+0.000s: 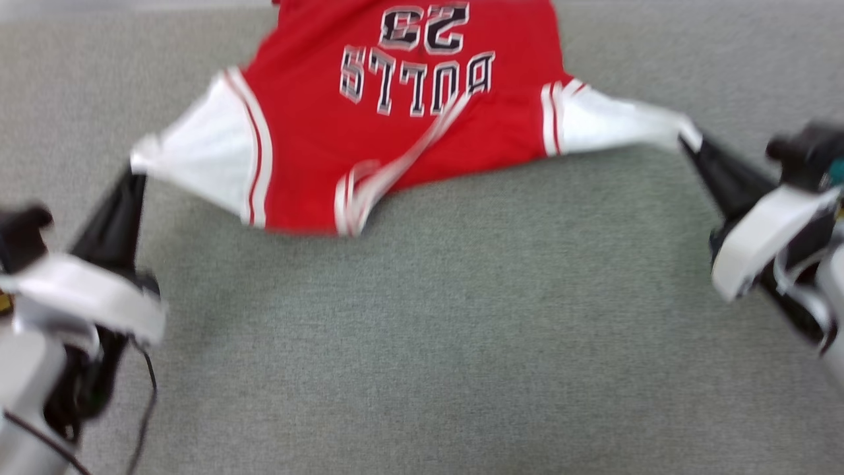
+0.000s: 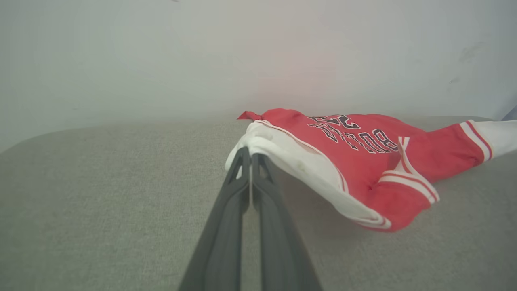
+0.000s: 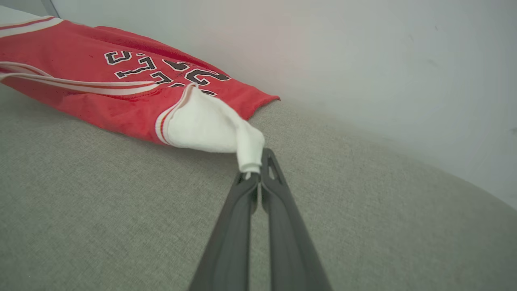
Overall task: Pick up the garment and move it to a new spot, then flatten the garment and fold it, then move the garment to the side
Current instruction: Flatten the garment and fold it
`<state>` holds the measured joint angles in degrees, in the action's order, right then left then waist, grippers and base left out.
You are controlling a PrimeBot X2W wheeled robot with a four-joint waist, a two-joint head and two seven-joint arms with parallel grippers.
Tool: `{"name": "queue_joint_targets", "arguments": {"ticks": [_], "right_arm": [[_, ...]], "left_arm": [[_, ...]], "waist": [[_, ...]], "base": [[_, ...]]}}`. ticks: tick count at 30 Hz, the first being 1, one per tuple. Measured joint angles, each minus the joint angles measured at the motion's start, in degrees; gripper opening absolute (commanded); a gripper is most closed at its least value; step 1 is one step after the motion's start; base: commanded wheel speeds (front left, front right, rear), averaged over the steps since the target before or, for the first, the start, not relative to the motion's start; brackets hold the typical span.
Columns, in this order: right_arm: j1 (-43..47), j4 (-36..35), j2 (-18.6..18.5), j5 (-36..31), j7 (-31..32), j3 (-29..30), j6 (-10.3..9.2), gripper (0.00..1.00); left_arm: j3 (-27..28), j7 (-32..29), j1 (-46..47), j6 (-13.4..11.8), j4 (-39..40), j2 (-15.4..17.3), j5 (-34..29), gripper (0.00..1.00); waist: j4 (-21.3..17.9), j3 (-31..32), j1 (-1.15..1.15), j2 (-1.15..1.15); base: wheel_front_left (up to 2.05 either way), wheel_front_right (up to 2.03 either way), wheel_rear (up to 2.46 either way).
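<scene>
Garment stretched — gripped by left tool, right tool

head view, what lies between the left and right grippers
In the head view, the red Bulls T-shirt stretches between the left gripper and the right gripper, with one white sleeve pinched in each.

Grey woven cloth surface, spread beneath and all round the left gripper and the right gripper. Pale plain wall, rising beyond both sets of fingertips at the far edge. Faint dark scuffs, up and right of the left gripper.
</scene>
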<state>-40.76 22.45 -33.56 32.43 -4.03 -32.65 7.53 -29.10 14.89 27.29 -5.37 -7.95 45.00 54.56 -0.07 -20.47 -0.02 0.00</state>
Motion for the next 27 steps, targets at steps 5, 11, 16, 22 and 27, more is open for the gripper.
{"name": "queue_joint_targets", "arguments": {"ticks": [5, 11, 16, 22, 27], "right_arm": [[8.6, -0.3, 1.2, 0.3, -0.3, 0.6, 0.0, 0.0], [18.2, -1.1, 1.5, 1.0, -1.0, 2.4, 0.0, 0.0], [25.2, -2.1, 2.0, 0.9, -1.2, 5.3, 0.0, 0.0], [35.0, -4.8, 2.1, 0.9, 0.0, 9.4, 0.01, 0.0], [42.2, -7.5, 2.0, 0.7, 1.3, 13.8, 0.02, 0.0]], "left_arm": [[4.1, 0.0, -11.8, -1.3, 2.3, -1.4, 0.2, 0.0], [7.6, 0.0, -21.4, -1.2, 2.6, -4.1, 0.1, 0.0], [10.2, 0.0, -28.2, -1.4, 2.7, -4.8, 0.1, 0.0], [11.5, 0.0, -36.8, -1.7, 3.2, -6.1, 1.9, 0.0], [12.2, 0.0, -41.8, -1.9, 3.2, -7.4, 2.7, 0.0]], "waist": [[-1.1, 3.8, 0.0, 0.0], [-1.9, 8.0, -0.01, 0.0], [-2.5, 10.6, 0.0, 0.0], [-2.8, 12.9, 0.0, 0.0], [-2.6, 13.8, 0.0, 0.0]], "base": [[0.0, 0.0, 0.0], [0.0, 0.0, 0.0], [0.0, 0.0, 0.0], [0.0, 0.0, 0.0], [0.0, 0.0, 0.0]]}}
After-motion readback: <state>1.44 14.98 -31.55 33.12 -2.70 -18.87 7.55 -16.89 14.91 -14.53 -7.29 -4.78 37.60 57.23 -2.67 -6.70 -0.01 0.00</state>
